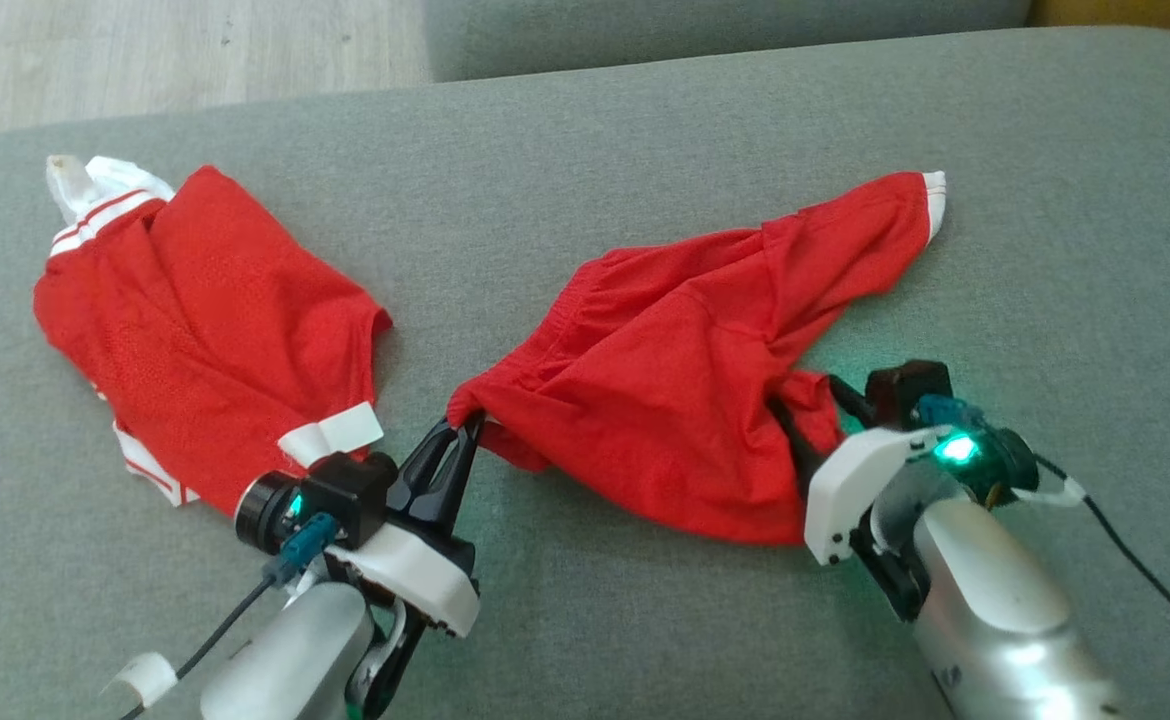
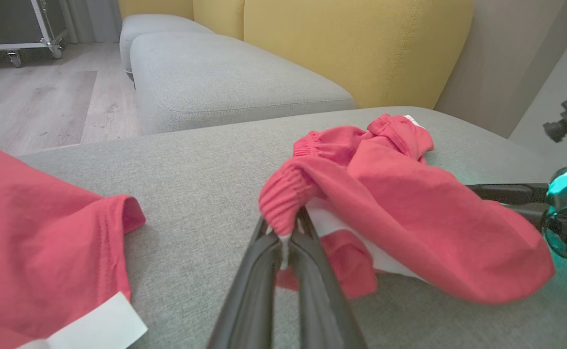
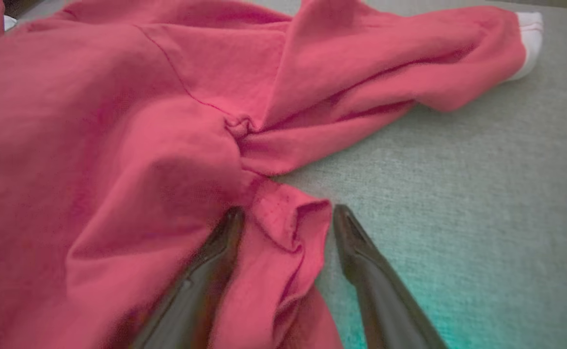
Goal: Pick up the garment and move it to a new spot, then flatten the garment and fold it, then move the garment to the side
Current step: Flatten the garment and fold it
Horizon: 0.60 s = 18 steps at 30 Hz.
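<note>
While my left gripper [image 1: 467, 425] pinches the waistband [image 2: 283, 203] of the garment [image 1: 665, 400] for stretching, the right gripper [image 3: 288, 213] stands open — astride a fold [image 3: 283, 242].

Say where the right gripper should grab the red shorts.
Take the bunched hem fold between the right gripper's open fingers, coming from the near side. It stands up off the cushion, and the left gripper pinches the waistband at the other end.

Two pieces on the sofa cushion [image 1: 585, 150]: the garment [image 1: 665, 400] lies right of centre, the second garment [image 1: 205, 330] well apart on its left. The left pincer [image 1: 463, 425] is at the garment's near-left corner and the right pincer [image 3: 287, 215] at its near-right edge. Floor [image 1: 145, 60] behind, far left.
</note>
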Motion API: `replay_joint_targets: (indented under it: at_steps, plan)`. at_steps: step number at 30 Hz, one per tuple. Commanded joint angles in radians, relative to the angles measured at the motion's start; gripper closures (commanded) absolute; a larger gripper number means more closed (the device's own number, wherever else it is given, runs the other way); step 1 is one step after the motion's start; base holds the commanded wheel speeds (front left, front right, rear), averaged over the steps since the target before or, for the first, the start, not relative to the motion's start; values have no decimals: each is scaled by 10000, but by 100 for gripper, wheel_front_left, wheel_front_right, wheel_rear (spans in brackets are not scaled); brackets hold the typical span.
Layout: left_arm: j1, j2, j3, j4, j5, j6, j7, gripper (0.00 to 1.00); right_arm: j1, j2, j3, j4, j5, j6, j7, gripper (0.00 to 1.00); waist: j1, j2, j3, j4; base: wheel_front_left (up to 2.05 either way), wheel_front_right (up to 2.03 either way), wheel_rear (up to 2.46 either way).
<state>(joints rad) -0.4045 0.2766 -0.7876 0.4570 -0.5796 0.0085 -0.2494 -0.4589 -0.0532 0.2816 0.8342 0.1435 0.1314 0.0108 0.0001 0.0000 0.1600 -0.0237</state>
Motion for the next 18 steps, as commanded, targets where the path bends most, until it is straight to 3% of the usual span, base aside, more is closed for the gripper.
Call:
replay_joint_targets:
  at_steps: [1, 5, 10, 18]
  plan:
    - [-282, 157, 296, -182, 95, -25, -120, 100, -181, 30, 258, -55, 77, -7, 53, 100, -1, 0, -9, 10, 0, 0, 0]
    - [-260, 150, 311, -158, 85, -28, -121, 100, -546, 30, -24, 272, -8, -7, -386, 100, -1, 0, -58, 15, 0, 0, 0]
    - [-234, 141, 359, -213, 89, 12, -122, 100, -1219, 30, -1289, 529, -902, -7, -814, 100, -1, 0, -80, -15, 0, 0, 0]
    - [-472, 11, 302, -311, 236, -25, -123, 100, -2405, -173, -2784, 456, -2698, -7, -343, 100, -1, 0, 107, 40, 0, 0, 0]
